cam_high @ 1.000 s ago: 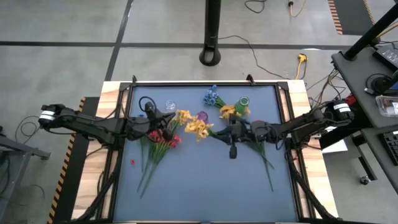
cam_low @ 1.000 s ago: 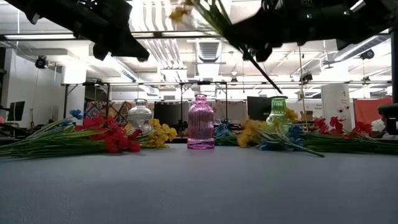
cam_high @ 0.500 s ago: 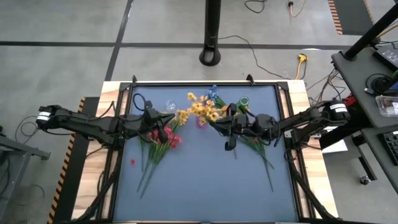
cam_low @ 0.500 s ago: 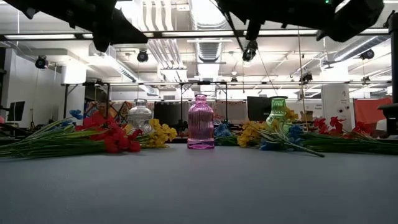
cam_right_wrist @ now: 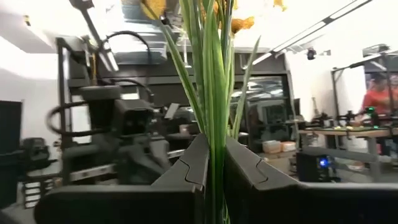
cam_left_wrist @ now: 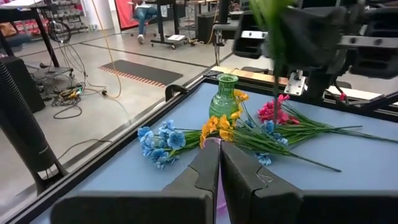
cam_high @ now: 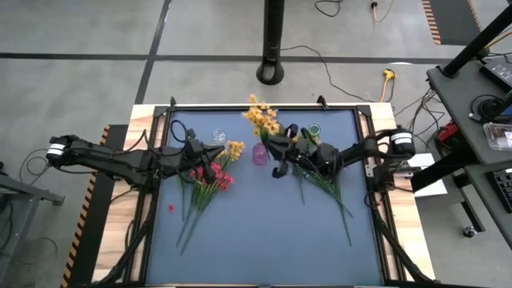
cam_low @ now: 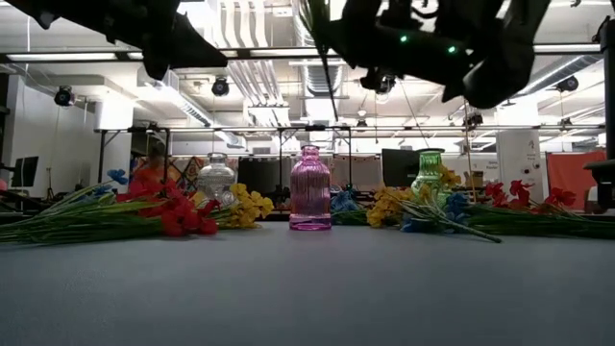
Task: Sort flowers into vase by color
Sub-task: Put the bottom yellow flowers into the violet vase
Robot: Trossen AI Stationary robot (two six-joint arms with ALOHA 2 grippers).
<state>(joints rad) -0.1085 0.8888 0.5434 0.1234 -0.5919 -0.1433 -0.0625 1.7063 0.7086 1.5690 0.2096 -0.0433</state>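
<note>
My right gripper [cam_high: 273, 147] is shut on a yellow-orange sprig bunch, whose blossoms [cam_high: 260, 120] stand above the fingers. It hovers over the pink vase [cam_high: 261, 154], which stands between the clear vase [cam_high: 218, 136] and the green vase [cam_high: 314, 130]. In the low view the stems [cam_low: 323, 60] hang above the pink vase [cam_low: 309, 187]. My left gripper [cam_high: 210, 152] is shut and holds nothing. It sits above the table beside loose yellow flowers [cam_high: 234, 150] and red flowers [cam_high: 210, 176] that lie flat on the mat. My right gripper pinches several green stems [cam_right_wrist: 210, 134] of the yellow-orange bunch between its two fingers [cam_right_wrist: 186, 163], across the stems. The bunch stands nearly upright and lifted clear, blossoms [cam_right_wrist: 241, 23] above the fingers. The lower stem ends hang free over the pink vase.
Blue flowers [cam_left_wrist: 158, 140], yellow flowers [cam_left_wrist: 217, 127] and red flowers [cam_left_wrist: 273, 112] lie around the green vase [cam_left_wrist: 226, 102]. Long green stems [cam_high: 332, 200] trail toward the table's near right. A small red piece [cam_high: 170, 209] lies at the near left. A black frame [cam_high: 264, 106] edges the blue mat.
My right gripper moved toward the table's left and far edge, to above the pink vase, and turned. The yellow-orange bunch swung from lying level to standing upright, blossoms on top.
</note>
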